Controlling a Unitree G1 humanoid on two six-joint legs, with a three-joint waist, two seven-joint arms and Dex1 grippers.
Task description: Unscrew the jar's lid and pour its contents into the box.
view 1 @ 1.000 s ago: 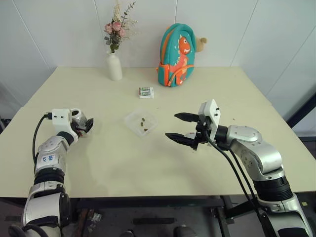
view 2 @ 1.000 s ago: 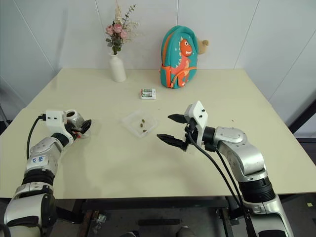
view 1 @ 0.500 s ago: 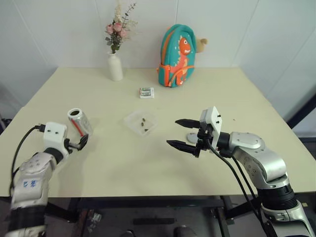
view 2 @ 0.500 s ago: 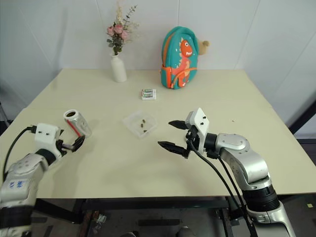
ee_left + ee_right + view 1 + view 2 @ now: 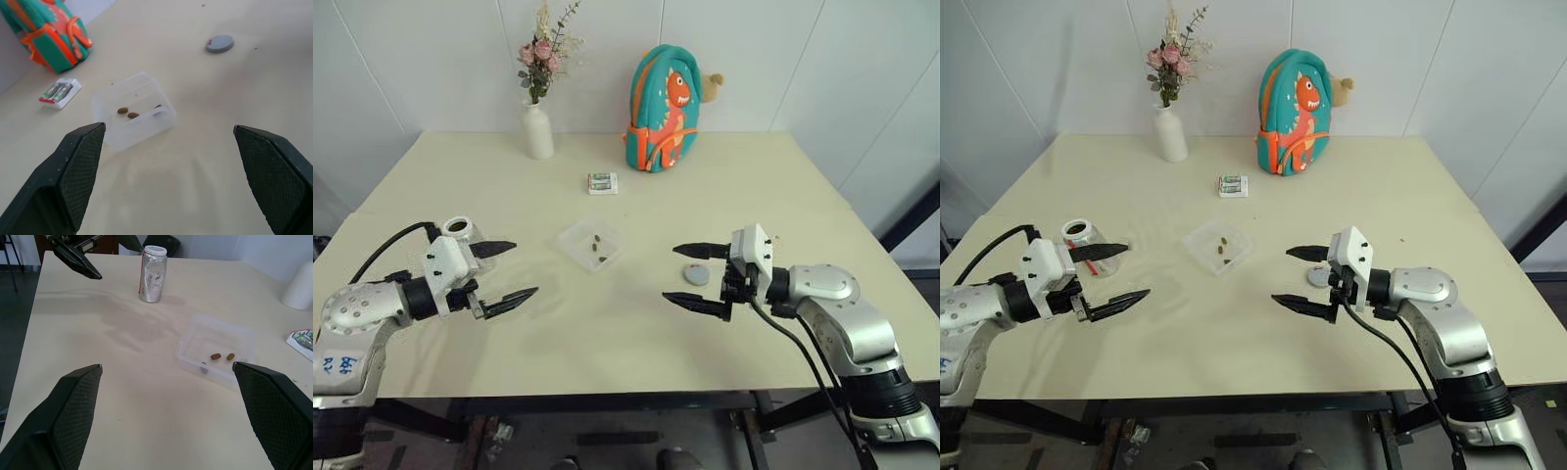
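Observation:
The clear jar (image 5: 458,228) stands upright and lidless at the table's left, with a red mark on its side (image 5: 152,274). My left gripper (image 5: 524,268) hovers open and empty just in front of it, pointing right, not touching it. The grey lid (image 5: 696,276) lies flat on the table (image 5: 607,323), right of centre. My right gripper (image 5: 671,274) is open and empty, pointing left, with the lid just behind its fingers. The transparent box (image 5: 592,243) sits mid-table between the grippers. A few brown bits, the contents (image 5: 128,113), lie inside it.
A white vase of flowers (image 5: 539,132) and a teal dinosaur backpack (image 5: 661,98) stand at the table's far edge. A small white-and-green packet (image 5: 602,182) lies just beyond the box.
My left gripper has drawn back from the jar, risen and swung round to point right; the jar is left standing alone. My right gripper has shifted slightly right, uncovering the lid.

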